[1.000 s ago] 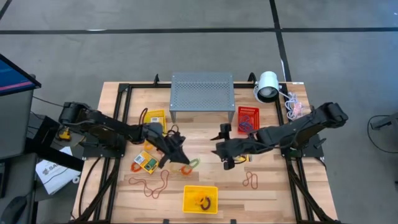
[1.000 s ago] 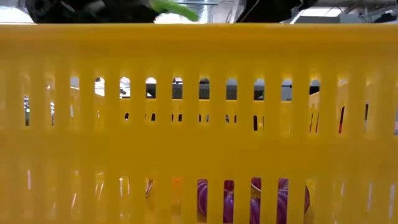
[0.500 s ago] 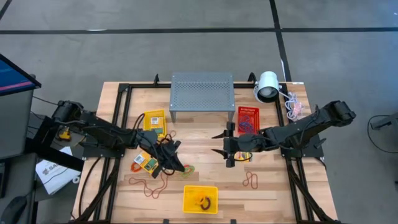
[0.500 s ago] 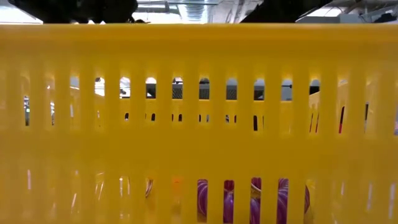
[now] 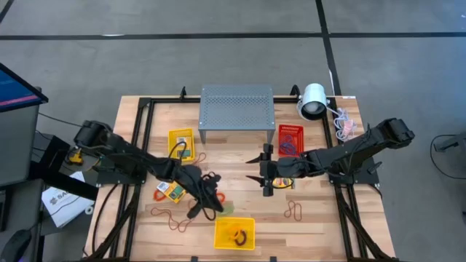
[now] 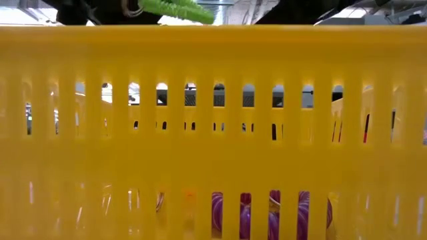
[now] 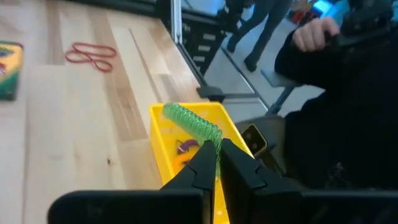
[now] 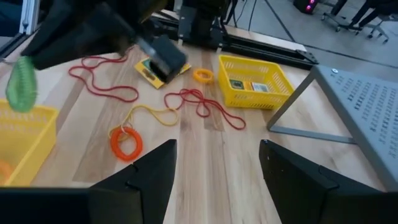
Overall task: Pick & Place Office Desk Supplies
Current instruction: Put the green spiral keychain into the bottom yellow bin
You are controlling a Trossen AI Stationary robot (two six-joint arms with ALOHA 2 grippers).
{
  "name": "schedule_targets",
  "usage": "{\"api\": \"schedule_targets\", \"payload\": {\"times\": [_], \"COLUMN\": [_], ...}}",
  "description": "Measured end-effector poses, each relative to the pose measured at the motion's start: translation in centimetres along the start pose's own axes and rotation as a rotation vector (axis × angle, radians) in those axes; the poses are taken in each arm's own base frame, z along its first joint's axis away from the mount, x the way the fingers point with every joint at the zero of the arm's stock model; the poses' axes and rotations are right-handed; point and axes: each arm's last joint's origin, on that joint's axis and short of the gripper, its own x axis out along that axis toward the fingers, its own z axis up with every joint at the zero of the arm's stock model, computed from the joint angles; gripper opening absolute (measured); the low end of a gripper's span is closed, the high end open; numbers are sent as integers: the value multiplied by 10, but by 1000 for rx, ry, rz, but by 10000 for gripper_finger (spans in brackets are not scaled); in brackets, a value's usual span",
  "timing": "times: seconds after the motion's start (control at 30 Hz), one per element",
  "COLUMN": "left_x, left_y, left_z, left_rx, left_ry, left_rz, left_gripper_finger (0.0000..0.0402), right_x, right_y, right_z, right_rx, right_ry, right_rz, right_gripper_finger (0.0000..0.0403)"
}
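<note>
My left gripper (image 5: 209, 204) is shut on a green coiled band (image 7: 189, 121), which hangs over the far left corner of the yellow basket (image 5: 234, 233) at the table's near edge. The low view shows the coil (image 6: 177, 8) above the basket's rim (image 6: 213, 40). That basket holds purple and orange bands. My right gripper (image 5: 263, 176) hovers open at mid-table with nothing between its fingers (image 8: 149, 177). A crayon box (image 5: 172, 191) and red rubber bands (image 5: 178, 217) lie on the wood on the table's left side. My left gripper pinches one end of the green coil (image 7: 216, 144) between its two fingertips (image 7: 208, 165). The fingers slant down toward the near edge. The rest of the coil sticks out ahead of them, lifted clear above the yellow basket.
A second yellow basket (image 5: 182, 142) with crayon boxes and a red basket (image 5: 290, 140) flank the grey perforated stand (image 5: 237, 109). The white lamp (image 5: 313, 100) is at the far right. An orange coil (image 8: 126, 143) and a red band (image 5: 295, 211) lie loose.
My left gripper has carried the green coil toward the table's near edge, from beside the crayon box to over the near yellow basket's corner, rolling its wrist on the way. My right gripper has levelled and rolled at mid-table.
</note>
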Motion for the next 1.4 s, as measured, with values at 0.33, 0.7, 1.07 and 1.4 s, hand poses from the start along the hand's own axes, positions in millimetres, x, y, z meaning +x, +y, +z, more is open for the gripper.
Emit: {"api": "schedule_targets", "payload": {"times": [0.33, 0.7, 1.07, 1.4], "left_x": [10, 12, 26, 69], "left_y": [-21, -28, -25, -19], "left_z": [-11, -9, -16, -19], "left_rx": [19, 24, 67, 72], "left_ry": [30, 43, 109, 204], "left_rz": [6, 11, 19, -66], "left_gripper_finger": [5, 5, 5, 5], "right_x": [-6, -10, -11, -11], "right_y": [0, 0, 2, 2], "right_z": [-34, -46, -46, -47], "right_rx": [106, 190, 231, 239], "right_ry": [-181, -288, -291, -285], "right_rz": [15, 21, 34, 35], "right_gripper_finger": [225, 225, 225, 225]}}
